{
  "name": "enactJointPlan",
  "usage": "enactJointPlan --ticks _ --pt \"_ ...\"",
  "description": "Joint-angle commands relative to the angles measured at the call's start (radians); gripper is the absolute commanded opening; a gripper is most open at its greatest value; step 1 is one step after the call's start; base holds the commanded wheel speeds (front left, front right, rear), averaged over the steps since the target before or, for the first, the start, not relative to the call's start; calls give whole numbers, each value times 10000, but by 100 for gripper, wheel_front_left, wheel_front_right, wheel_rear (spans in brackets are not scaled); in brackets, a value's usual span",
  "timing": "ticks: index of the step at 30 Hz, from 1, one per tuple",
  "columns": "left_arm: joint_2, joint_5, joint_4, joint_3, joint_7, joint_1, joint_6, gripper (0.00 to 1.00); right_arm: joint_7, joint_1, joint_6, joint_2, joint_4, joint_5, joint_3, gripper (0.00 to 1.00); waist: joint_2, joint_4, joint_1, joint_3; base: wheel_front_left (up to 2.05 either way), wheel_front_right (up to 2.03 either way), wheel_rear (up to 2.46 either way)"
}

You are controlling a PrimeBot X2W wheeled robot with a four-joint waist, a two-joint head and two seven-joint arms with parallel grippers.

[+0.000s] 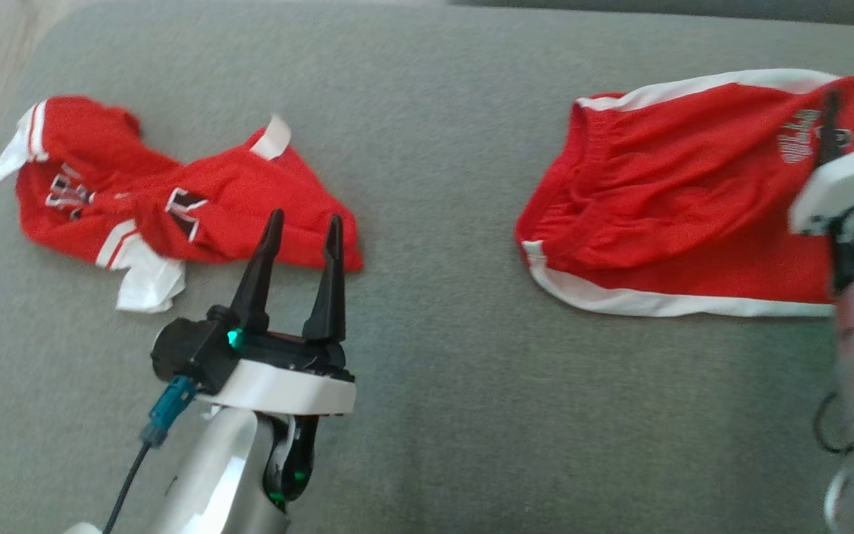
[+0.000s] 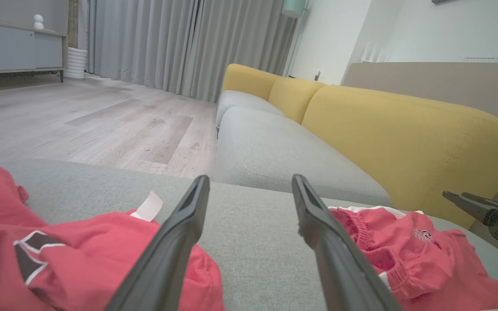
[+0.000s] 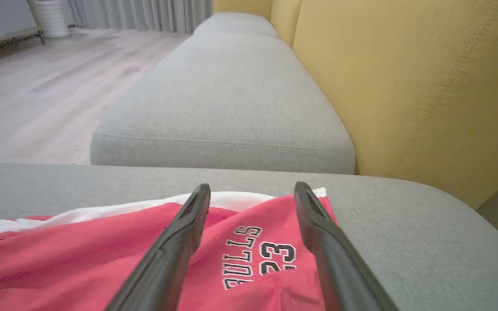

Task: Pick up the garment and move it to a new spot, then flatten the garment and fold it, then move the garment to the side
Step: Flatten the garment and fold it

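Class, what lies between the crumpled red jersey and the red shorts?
Bare grey cushion lies between the jersey and the shorts, as the head view shows.

Head cam down; wrists low, facing sofa (image 2: 404,138)

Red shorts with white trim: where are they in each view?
Head view: red shorts at the right edge, flat on the grey cushion.
Left wrist view: red shorts lower right, past the left gripper.
Right wrist view: red shorts bottom left to centre, beneath the open right gripper.
Shared landmark: the grey cushion under them.
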Motion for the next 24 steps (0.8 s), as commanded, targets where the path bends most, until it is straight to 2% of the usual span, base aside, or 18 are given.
enactJointPlan --ticks 1,6,8,9,14,19,24 --pt "64 125 -319 430 -94 -97 -13 100 -430 -186 -7 210 -199 344 532 100 0 -414 0 -379 0 0 0" --pt "64 285 -316 726 -94 122 -49 100 -865 658 -7 683 -868 1657 1952 100 0 -1000 0 -849 0 0 0" --pt "64 337 -318 842 -94 209 -70 100 -881 1243 -7 830 -1765 2268 2545 100 0 -1209 0 -998 0 0 0" --pt "64 337 -318 842 -94 209 -70 100 -881 1243 -7 830 -1765 2268 2545 100 0 -1209 0 -998 0 0 0" --pt "64 452 -303 1043 -94 378 -136 100 -887 3300 -7 989 -4005 3325 3781 100 0 -1615 0 -1229 0 0 0" --pt "64 516 -261 1088 -94 523 -203 100 -889 5069 -7 1055 -5405 3797 4312 100 0 -1865 0 -1339 0 0 0" --pt "64 481 -75 1022 -94 623 -252 100 -889 6266 -7 1084 -5937 4149 4406 100 0 -1950 0 -1414 0 0 0"
